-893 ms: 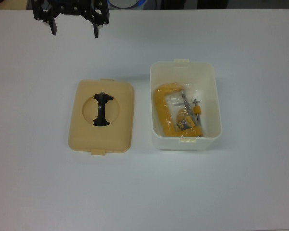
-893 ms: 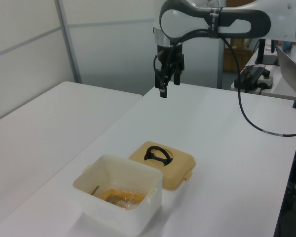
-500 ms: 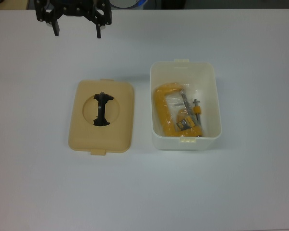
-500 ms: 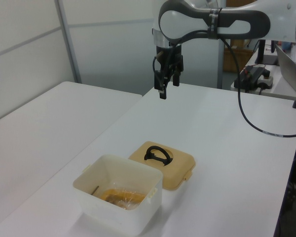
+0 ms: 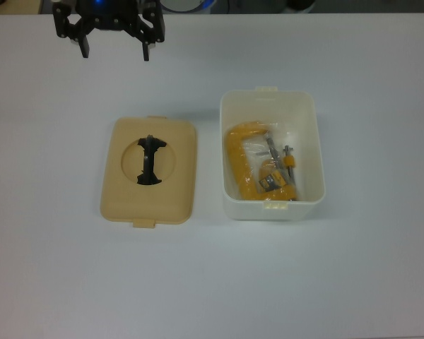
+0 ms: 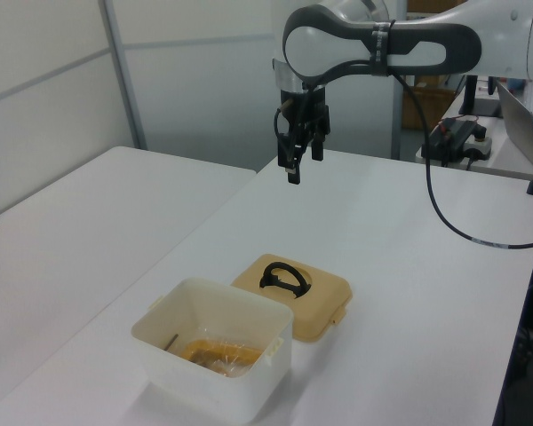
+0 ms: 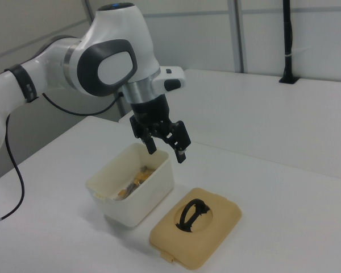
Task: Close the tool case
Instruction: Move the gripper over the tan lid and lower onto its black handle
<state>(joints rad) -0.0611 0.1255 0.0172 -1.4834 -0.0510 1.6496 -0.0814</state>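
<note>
The tool case lies in two parts on the white table. Its white tub (image 5: 271,201) stands open in the top view's right half, with a yellow C-clamp (image 5: 246,159) inside. The tan lid (image 5: 171,196) lies flat beside it on the top view's left, black handle (image 5: 149,159) facing up in its round recess. My gripper (image 5: 115,54) hangs open and empty above the table, beyond the lid's far edge and well apart from it. The left view shows the gripper (image 6: 304,167) high above the lid (image 6: 318,300) and tub (image 6: 215,364); the right view shows the gripper (image 7: 166,153), lid (image 7: 216,224) and tub (image 7: 137,196).
The white table (image 5: 353,282) reaches around both parts. A black cable (image 6: 444,209) trails from the arm across the left view's right side. A second white table (image 6: 62,222) stands at the left view's left.
The gripper has stayed in nearly the same place, still open. The lid and tub have not moved.
</note>
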